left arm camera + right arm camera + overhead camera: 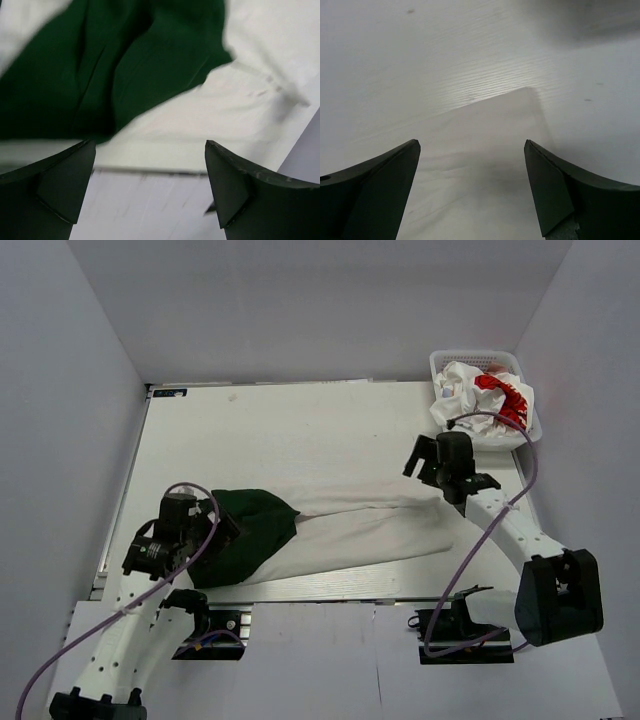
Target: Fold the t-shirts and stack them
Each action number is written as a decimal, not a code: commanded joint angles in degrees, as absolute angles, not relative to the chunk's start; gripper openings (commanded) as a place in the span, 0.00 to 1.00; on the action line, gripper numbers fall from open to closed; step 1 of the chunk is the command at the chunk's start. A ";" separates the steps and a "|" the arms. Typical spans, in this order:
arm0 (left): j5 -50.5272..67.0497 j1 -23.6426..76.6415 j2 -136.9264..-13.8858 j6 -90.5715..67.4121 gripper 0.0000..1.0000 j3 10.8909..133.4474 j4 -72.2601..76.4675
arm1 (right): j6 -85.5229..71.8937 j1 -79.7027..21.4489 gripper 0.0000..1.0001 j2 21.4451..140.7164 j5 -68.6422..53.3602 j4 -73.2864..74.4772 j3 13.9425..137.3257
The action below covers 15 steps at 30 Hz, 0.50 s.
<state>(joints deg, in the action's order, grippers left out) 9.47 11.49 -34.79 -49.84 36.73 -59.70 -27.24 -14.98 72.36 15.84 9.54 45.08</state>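
L gripper (222, 530) sits at near-left of the table (280, 430), over the dark green end (250, 530) of the big t-shirt (350, 535). L wrist view: jaws spread wide, nothing between them, green cloth lying rumpled just beyond the tips, white body to its right, near table edge below. The shirt lies flat as a long narrow band across the near half of the table, left to right, green end left, white end right, w/ a lengthwise crease down the middle. R gripper (420, 455) hangs over the shirt's far-right end. R wrist view: jaws also wide apart, holding nothing, a white cloth corner (485, 165) flat on the tabletop below the gap. Far-right corner: white lattice basket (445, 358) w/ the second t-shirt (485, 395) crumpled inside — white w/ red print, unfolded, well apart from the big one.
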 commanded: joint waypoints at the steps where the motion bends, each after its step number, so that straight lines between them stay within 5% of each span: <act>1: 4.14 11.69 -38.22 -48.78 1.00 38.24 -40.43 | -22.25 -19.24 0.90 72.06 -1.71 4.05 47.45; 7: -7.55 10.29 -56.65 -50.54 1.00 43.05 -29.00 | -10.64 -36.88 0.90 81.29 -9.22 1.85 55.18; 15: -0.78 10.28 -89.90 -49.22 1.00 55.01 -28.73 | 2.36 -51.23 0.90 92.89 -9.41 -6.49 60.56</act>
